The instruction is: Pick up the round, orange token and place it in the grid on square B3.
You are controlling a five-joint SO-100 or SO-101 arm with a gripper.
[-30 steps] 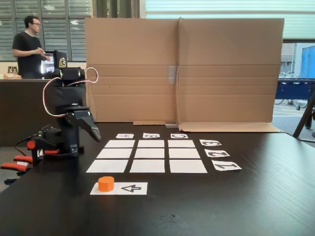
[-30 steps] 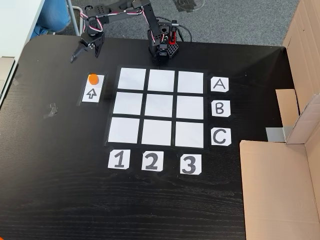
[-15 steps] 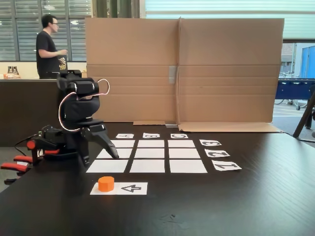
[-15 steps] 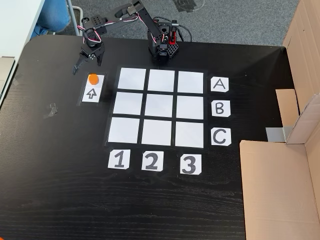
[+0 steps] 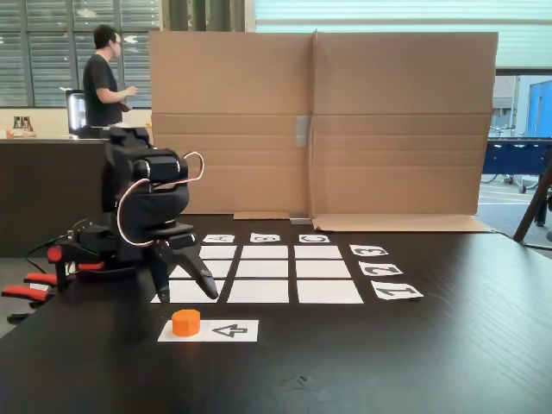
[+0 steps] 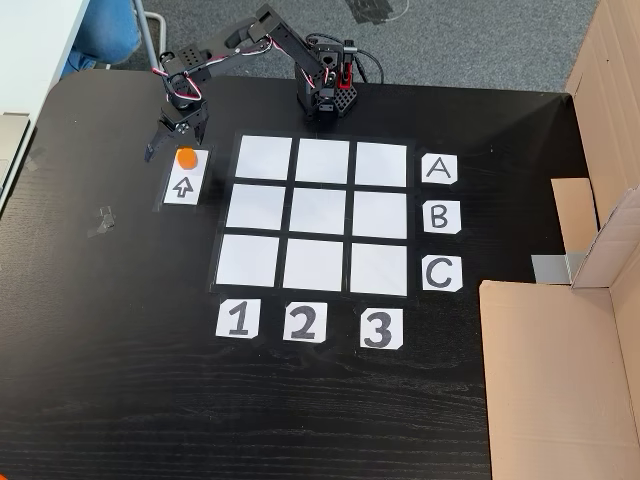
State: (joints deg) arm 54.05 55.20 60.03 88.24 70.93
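The orange token (image 5: 185,322) (image 6: 186,157) stands on one end of a white paper strip printed with an arrow (image 5: 229,330) (image 6: 183,186), beside the grid (image 5: 259,291) (image 6: 320,214). My gripper (image 5: 185,295) (image 6: 175,147) is open. It points down just past the token on the arm's side, fingers spread wider than the token and holding nothing. Whether its tips touch the table I cannot tell. Square B3 (image 5: 265,252) (image 6: 380,214) is a bare white cell.
The arm's base (image 6: 322,95) sits at the table edge by row A. Lettered cards (image 6: 440,216) and numbered cards (image 6: 303,323) border the grid. A cardboard wall (image 5: 319,121) (image 6: 560,370) stands past card 3. A person (image 5: 103,82) stands far behind the table.
The arm swung toward the arrow strip and lowered, bringing the open gripper close to the token. The token has not moved. The person in the background walked to the right.
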